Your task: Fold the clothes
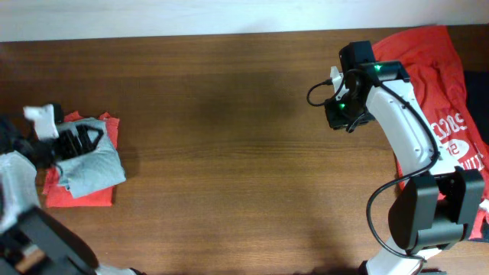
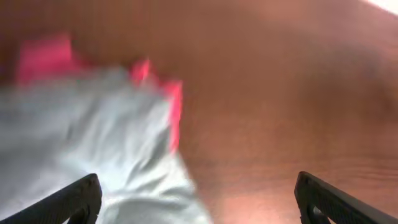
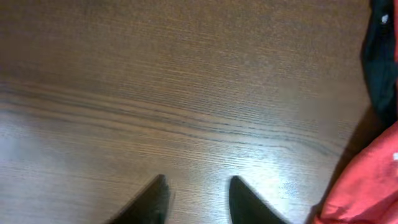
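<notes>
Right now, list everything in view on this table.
Table: one, brown wood, under everything.
Grey garment: one, grey, folded, far left, atop the red one.
Red garment: one, red, folded, far left, beneath the grey.
T-shirt: one, red with white lettering, unfolded, far right.
Dark item: one, black, beside the T-shirt; unidentifiable.
Left claw: one, black, open, over the grey garment.
Right claw: one, black, open, over bare table near the T-shirt.
</notes>
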`<state>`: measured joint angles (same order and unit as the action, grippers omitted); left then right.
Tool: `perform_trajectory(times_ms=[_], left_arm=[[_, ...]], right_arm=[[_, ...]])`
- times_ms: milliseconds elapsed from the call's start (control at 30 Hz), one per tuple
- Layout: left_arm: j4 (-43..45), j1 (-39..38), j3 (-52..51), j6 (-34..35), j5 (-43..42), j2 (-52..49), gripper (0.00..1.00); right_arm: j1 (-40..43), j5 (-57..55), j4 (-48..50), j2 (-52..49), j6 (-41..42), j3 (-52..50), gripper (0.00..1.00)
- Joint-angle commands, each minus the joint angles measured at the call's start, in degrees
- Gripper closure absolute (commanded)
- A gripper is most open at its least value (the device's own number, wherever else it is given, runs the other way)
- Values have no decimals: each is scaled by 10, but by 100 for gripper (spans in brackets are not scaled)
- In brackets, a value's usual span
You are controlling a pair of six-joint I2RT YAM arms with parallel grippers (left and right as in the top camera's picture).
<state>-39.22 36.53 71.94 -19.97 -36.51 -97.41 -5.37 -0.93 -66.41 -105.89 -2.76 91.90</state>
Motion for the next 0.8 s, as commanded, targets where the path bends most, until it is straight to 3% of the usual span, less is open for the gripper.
perform_trajectory(times_ms=[0, 100, 200, 300, 367, 433, 533, 767], left_arm=[[-5, -53, 22, -3, 30, 89, 1], [-21, -113, 22, -3, 87, 117, 1], [-30, -192, 22, 9, 202, 125, 1], [-10, -283, 22, 80, 312, 125, 1], [5, -321, 22, 100, 351, 125, 1], [10, -350, 22, 103, 374, 125, 1], [-1, -377, 22, 103, 374, 125, 1], [-50, -379, 24, 98, 365, 187, 1]], right_arm=[[2, 2, 0, 14, 0, 12, 52], [2, 3, 0, 14, 0, 12, 43], [2, 6, 11, 14, 3, 14, 39], [10, 7, 42, 14, 18, 37, 28], [17, 10, 77, 14, 18, 56, 1], [23, 13, 99, 14, 17, 75, 1], [36, 14, 58, 14, 17, 124, 1], [106, 76, 3, 87, 17, 139, 1]])
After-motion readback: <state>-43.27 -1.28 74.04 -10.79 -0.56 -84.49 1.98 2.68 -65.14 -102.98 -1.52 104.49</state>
